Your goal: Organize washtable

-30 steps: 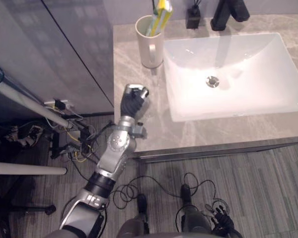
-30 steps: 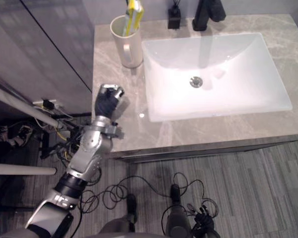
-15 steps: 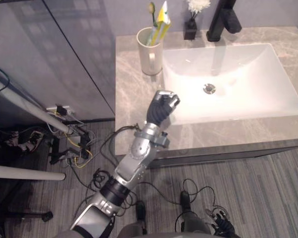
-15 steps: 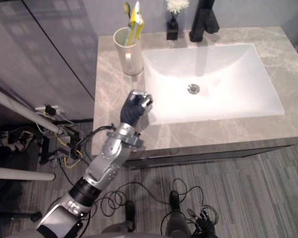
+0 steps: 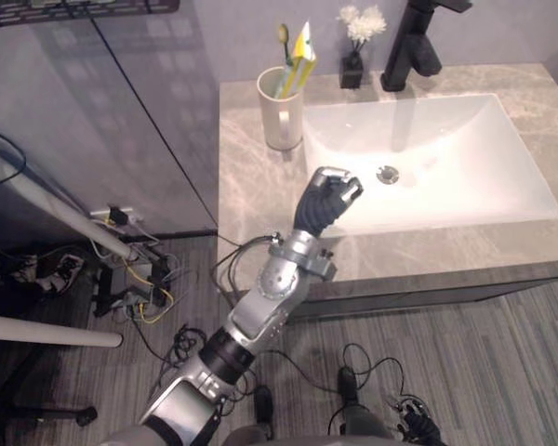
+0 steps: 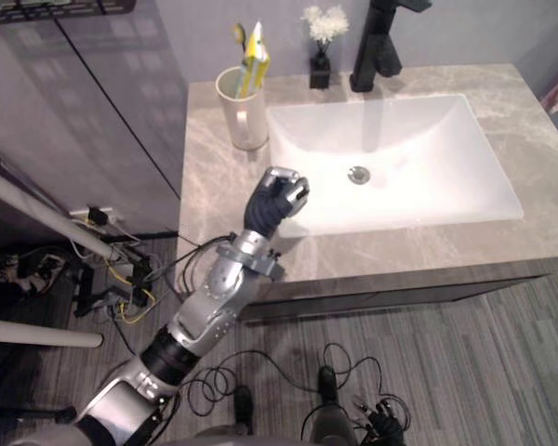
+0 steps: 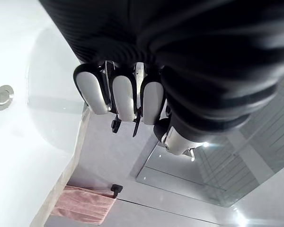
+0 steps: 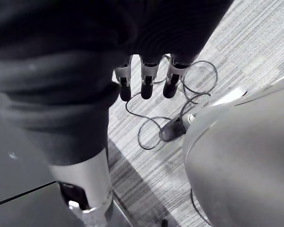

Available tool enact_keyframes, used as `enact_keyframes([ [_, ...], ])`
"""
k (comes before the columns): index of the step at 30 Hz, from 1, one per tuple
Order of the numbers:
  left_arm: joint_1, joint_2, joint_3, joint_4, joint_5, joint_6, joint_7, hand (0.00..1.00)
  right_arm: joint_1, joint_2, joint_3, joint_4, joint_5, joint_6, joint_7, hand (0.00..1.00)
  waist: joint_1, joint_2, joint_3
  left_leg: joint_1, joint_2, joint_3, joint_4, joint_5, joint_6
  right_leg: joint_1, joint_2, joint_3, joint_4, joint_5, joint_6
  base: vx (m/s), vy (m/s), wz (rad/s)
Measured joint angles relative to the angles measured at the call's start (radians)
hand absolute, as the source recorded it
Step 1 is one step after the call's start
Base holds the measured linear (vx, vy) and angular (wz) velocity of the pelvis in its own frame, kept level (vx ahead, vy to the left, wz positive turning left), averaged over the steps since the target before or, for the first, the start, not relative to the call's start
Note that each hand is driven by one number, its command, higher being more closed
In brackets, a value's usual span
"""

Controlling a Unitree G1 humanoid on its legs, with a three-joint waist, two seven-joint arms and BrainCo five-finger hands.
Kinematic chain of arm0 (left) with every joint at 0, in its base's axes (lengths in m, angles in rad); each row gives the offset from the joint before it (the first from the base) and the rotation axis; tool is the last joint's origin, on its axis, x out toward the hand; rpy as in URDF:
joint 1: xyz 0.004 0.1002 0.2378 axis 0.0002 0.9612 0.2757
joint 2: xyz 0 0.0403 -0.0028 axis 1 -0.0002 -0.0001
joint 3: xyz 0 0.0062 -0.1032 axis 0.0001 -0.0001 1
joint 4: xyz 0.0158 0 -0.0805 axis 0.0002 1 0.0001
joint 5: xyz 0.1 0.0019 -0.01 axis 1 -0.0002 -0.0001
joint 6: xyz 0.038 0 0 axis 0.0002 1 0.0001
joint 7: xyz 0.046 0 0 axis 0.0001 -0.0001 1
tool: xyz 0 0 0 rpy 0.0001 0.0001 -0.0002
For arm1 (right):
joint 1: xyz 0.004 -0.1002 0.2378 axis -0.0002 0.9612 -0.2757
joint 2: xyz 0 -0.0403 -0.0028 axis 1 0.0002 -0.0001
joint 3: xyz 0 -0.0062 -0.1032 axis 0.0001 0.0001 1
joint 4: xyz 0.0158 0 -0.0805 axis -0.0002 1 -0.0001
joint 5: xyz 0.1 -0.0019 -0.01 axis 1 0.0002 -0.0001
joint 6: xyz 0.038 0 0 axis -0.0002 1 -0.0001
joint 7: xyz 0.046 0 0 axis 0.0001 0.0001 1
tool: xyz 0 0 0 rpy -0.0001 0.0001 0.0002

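A cream mug (image 5: 281, 98) holding a toothbrush and a yellow tube stands at the back left of the grey marble countertop (image 5: 249, 177). Beside it is the white sink basin (image 5: 446, 139), with its drain (image 7: 2, 97) also in the left wrist view. My left hand (image 5: 327, 193) hovers above the basin's left rim. Its fingers (image 7: 116, 92) are curled into a fist with nothing in them. My right hand (image 8: 144, 78) hangs low over the floor, fingers relaxed and empty, and is also at the bottom edge of the left eye view (image 5: 418, 432).
A black faucet (image 5: 411, 42) and a small black vase of white flowers (image 5: 355, 60) stand behind the basin. A pink towel (image 7: 83, 210) hangs on the wall past the basin. A grey cabinet panel (image 5: 121, 111) stands left of the counter, with cables (image 5: 135, 279) on the floor.
My left hand has risen and moved right, from the counter's front left edge to the basin's left rim, staying curled. The camera view has shifted too.
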Motion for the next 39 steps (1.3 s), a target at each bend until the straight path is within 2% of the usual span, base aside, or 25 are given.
enact_keyframes([
  [9,0.018,0.001,-0.057,-0.029,-0.048,0.0,-0.026,1.0,0.031,0.001,-0.001,0.009,0.0,0.001,-0.001,0.0,0.003,-0.001,-0.04,0.017,0.0,-0.006,0.0,0.0,0.0,0.021,-0.001,-0.005,0.0,-0.001,0.001,0.01,0.0,0.01],
  [15,0.067,0.001,-0.122,-0.093,-0.073,0.0,-0.089,1.0,0.037,0.001,-0.021,0.042,0.0,0.002,-0.001,0.0,0.005,-0.001,-0.052,0.033,-0.001,-0.034,0.01,0.0,0.0,0.055,-0.004,-0.032,0.0,-0.007,0.0,0.02,-0.001,0.13],
  [21,0.146,0.003,-0.155,-0.137,-0.092,0.001,-0.131,1.0,0.038,-0.001,-0.03,0.06,0.008,0.003,-0.002,0.0,0.028,0.003,-0.07,0.033,-0.011,-0.061,0.022,0.001,0.0,0.077,-0.013,-0.033,0.0,-0.024,0.007,0.0,0.006,0.15],
  [24,0.203,0.007,-0.154,-0.152,-0.092,0.002,-0.138,1.0,0.037,0.0,-0.029,0.062,0.02,0.004,-0.01,0.0,0.03,0.003,-0.077,0.034,-0.011,-0.079,0.029,0.001,0.0,0.091,-0.014,-0.047,0.0,-0.025,0.008,0.01,0.013,0.19],
  [27,0.301,0.092,-0.16,-0.135,-0.092,0.022,-0.177,1.0,0.031,0.0,-0.029,0.057,0.022,0.006,-0.013,0.0,0.03,0.0,-0.08,0.05,-0.011,-0.088,0.031,0.001,0.0,0.115,-0.012,-0.067,0.0,-0.028,-0.001,0.01,0.007,0.09],
  [34,0.48,0.162,-0.147,-0.02,-0.071,0.084,-0.225,1.0,0.016,0.002,-0.027,0.058,0.022,0.017,-0.013,0.0,0.03,-0.017,-0.086,0.053,-0.011,-0.096,0.03,0.003,-0.002,0.123,-0.012,-0.109,0.0,-0.039,-0.019,0.0,0.001,0.03],
  [37,0.567,0.182,-0.106,0.02,-0.034,0.09,-0.261,1.0,0.014,0.002,-0.027,0.073,0.022,0.021,-0.013,0.0,0.03,-0.024,-0.087,0.07,-0.011,-0.108,0.023,0.004,-0.003,0.141,-0.012,-0.121,0.0,-0.041,-0.022,0.02,0.004,0.11],
  [39,0.634,0.182,-0.041,0.057,-0.007,0.099,-0.265,1.0,0.014,0.006,-0.027,0.082,0.022,0.023,-0.013,0.0,0.031,-0.03,-0.09,0.08,-0.011,-0.116,0.017,0.005,-0.003,0.153,-0.012,-0.14,0.0,-0.044,-0.026,0.03,0.006,0.1],
])
